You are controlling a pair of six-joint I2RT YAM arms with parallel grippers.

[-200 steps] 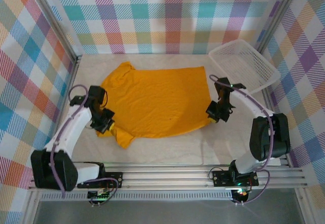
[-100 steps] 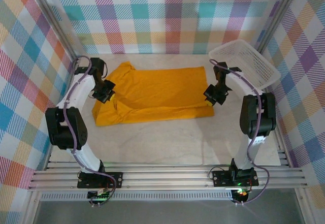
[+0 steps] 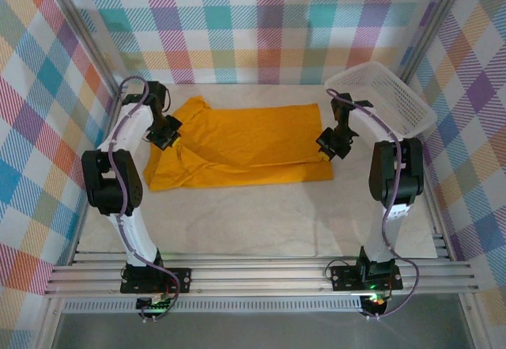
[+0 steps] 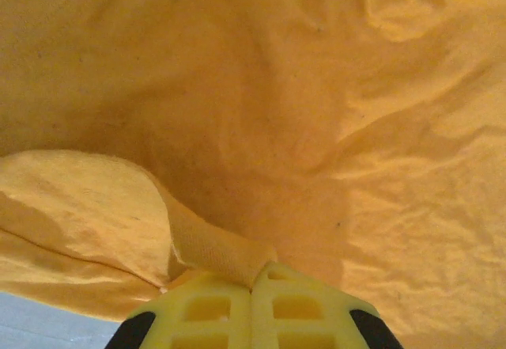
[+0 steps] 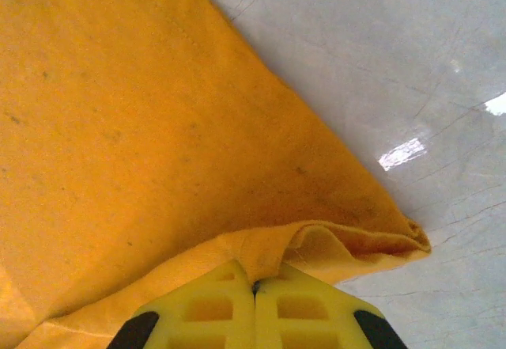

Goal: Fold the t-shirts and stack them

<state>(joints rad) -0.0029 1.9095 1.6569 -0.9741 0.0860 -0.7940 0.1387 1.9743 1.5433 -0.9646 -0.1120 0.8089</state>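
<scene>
At the rear half of the pale table [image 3: 253, 222]: one mustard-orange t-shirt [image 3: 237, 147], laid sideways and doubled over on itself, near edge straight, upper layer rumpled with a long diagonal crease. Spans nearly the whole stretch between the left arm [image 3: 118, 155] and the right arm [image 3: 393, 176]. At the shirt's left end, near a sleeve [image 3: 194, 108]: left gripper [image 3: 166, 137], jaws fully closed, pinching a lifted fold of the cloth. Confirmed from the left wrist view: yellow fingers [image 4: 205, 309] pressed together with no gap, a hemmed strip of fabric caught at the seam between them, the remaining cloth falling away beyond in soft wrinkles. At the shirt's right end: right gripper [image 3: 327, 148], jaws likewise fully closed, clamped on the cloth's edge close to its corner. Confirmed from the right wrist view: fingers shut tight, a folded edge of fabric trapped between the tips, the corner puckered just to the right, bare glossy table surface beyond it. Height of the held edges above the lower layer: cannot tell. At the far right corner of the table: white plastic mesh basket [image 3: 379, 100], tilted, near the right gripper, apart from the shirt. Both arms stretched forward from bases on the near rail [image 3: 261, 274], wrists angled down onto the cloth.
</scene>
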